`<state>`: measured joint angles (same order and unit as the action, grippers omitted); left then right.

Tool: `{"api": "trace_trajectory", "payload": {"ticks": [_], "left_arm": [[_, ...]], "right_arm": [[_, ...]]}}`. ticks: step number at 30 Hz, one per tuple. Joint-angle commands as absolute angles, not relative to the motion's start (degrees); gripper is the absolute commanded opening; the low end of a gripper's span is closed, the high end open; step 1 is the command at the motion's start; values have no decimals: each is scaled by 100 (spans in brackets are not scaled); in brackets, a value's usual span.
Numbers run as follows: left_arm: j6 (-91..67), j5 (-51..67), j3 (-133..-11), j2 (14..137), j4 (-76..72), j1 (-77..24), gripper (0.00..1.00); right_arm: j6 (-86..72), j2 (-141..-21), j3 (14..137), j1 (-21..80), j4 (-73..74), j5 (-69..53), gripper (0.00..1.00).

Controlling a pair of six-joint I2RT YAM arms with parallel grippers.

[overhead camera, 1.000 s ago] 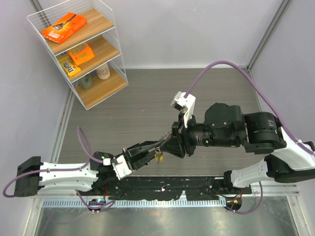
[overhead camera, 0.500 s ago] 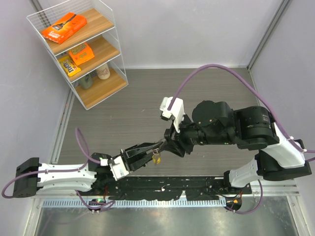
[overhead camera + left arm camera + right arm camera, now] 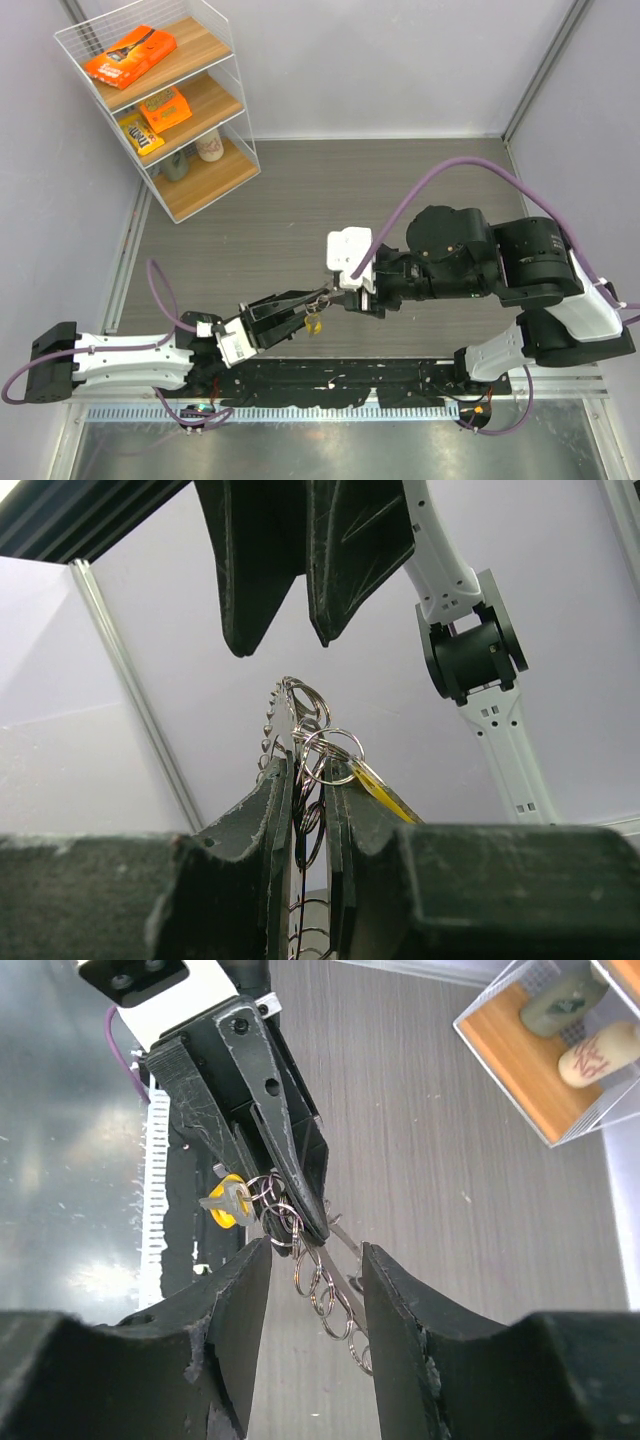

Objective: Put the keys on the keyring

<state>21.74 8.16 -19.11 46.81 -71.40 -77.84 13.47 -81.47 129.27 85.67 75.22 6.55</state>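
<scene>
Keyring, a stiff metal strip with silvery rings along it, hangs over the near edge of the grey table [image 3: 300,200], clamped tight in the left gripper [image 3: 312,1222], while the right gripper [image 3: 315,1252] is just short of its rings, open and holding nothing. Brass-yellow key [image 3: 232,1206] dangles beside the left fingers [image 3: 280,1130], seemingly threaded, so next comes a careful pinch on one ring; the second key I cannot spot. White wire snack shelf [image 3: 160,100] stands in the far-left corner, well apart.

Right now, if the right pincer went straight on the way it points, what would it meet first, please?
The keyring, just ahead of the open fingers of the right pincer; just beyond, the left pincer holding it. Depth is unclear.
</scene>
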Motion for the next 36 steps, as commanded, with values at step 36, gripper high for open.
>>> {"api": "trace_trajectory", "payload": {"ticks": [36], "left_arm": [[2083,765,-2171,4711,-8525,-7796,0]], "right_arm": [[4280,-8473,12269,9633,7102,1881,50]]}}
